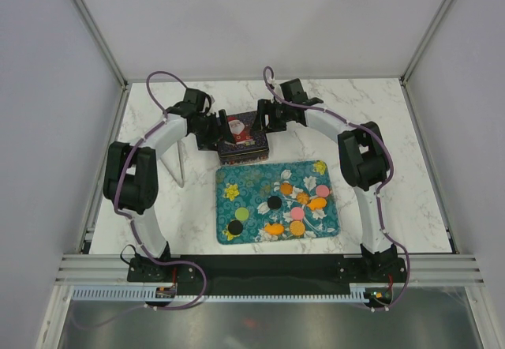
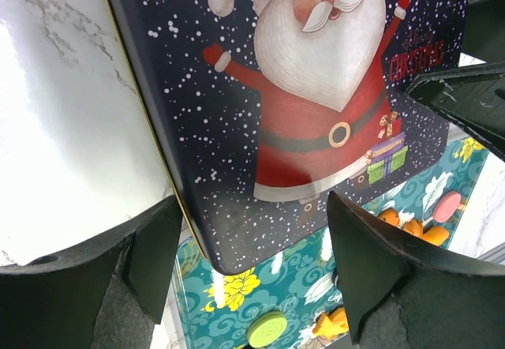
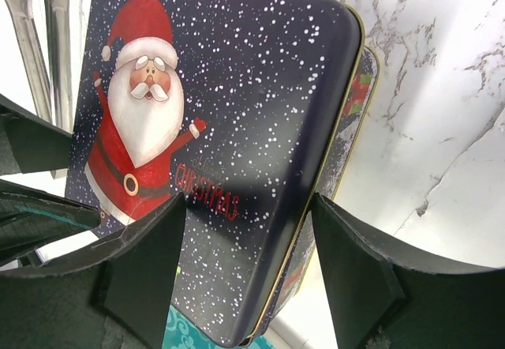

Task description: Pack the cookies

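The cookies [image 1: 297,227] lie loose on a teal flowered tray [image 1: 229,177]: several orange, some pink [image 1: 310,183], green [image 1: 262,206] and black [image 1: 274,202]. Behind the tray stands a dark blue Santa tin [image 1: 239,134]. Its lid [image 3: 237,128] sits squarely on the base [image 3: 357,104]. My left gripper [image 1: 211,128] is open over the lid's near corner [image 2: 252,203]. My right gripper [image 1: 270,120] is open over the lid's other side [image 3: 248,199], one finger [image 3: 347,262] next to the lid's gold rim. The left wrist view shows a green cookie [image 2: 267,329] and a pink one [image 2: 447,205] below.
Metal tongs [image 1: 183,163] lie on the marble table left of the tray; they also show in the right wrist view [image 3: 47,41]. White walls enclose the table on the left, right and back. The two grippers are close together over the tin.
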Motion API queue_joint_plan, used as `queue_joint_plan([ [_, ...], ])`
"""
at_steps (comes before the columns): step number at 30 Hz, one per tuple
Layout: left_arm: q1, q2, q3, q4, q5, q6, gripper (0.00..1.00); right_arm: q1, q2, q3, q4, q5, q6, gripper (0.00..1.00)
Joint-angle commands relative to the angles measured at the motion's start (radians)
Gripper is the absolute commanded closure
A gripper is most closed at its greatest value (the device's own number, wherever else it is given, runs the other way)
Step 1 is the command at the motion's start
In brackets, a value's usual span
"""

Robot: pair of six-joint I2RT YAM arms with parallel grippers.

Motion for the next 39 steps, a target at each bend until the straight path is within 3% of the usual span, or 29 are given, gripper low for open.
queue_joint_plan([
  [1, -0.019, 0.009, 0.042, 0.030, 0.029, 0.025, 0.20, 0.011, -0.009, -0.009, 0.020, -0.029, 0.001, 0.28],
  [15, -0.010, 0.003, 0.017, 0.031, -0.012, 0.027, 0.16, 0.014, -0.046, -0.066, 0.030, 0.032, -0.014, 0.28],
  [39, 0.061, 0.043, 0.059, 0.060, 0.060, 0.000, 0.15, 0.005, -0.073, -0.067, 0.030, 0.057, -0.001, 0.29],
])
